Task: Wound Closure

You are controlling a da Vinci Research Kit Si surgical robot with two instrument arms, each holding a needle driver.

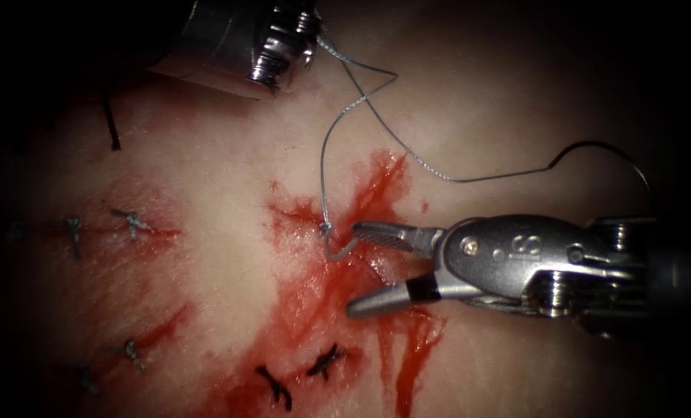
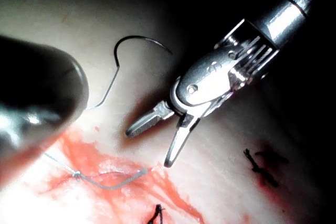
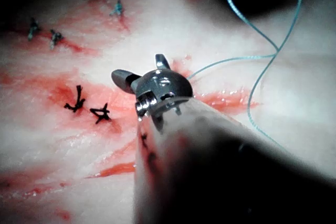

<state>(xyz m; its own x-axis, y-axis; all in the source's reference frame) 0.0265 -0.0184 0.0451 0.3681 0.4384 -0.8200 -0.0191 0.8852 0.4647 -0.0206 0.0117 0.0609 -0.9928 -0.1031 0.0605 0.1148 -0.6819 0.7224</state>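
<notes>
Gaping over the red fluid (image 1: 376, 193), the right claw (image 1: 353, 267) holds nothing; its jaws spread wide, tips pointing left toward the cut (image 1: 295, 213). Just beside its upper jaw, the thread (image 1: 326, 155) leaves the tissue (image 1: 515, 101) at a small knot (image 1: 326, 227) with a short tail curling under it. From there the thread climbs to the left claw (image 1: 314, 35), which appears closed on it at the far edge. The right arm is far nearer the knot. Farther right, the needle (image 1: 604, 151) lies free on the tissue behind the right tool, its curve arching upward, long axis running roughly left-right, outside the tissue.
</notes>
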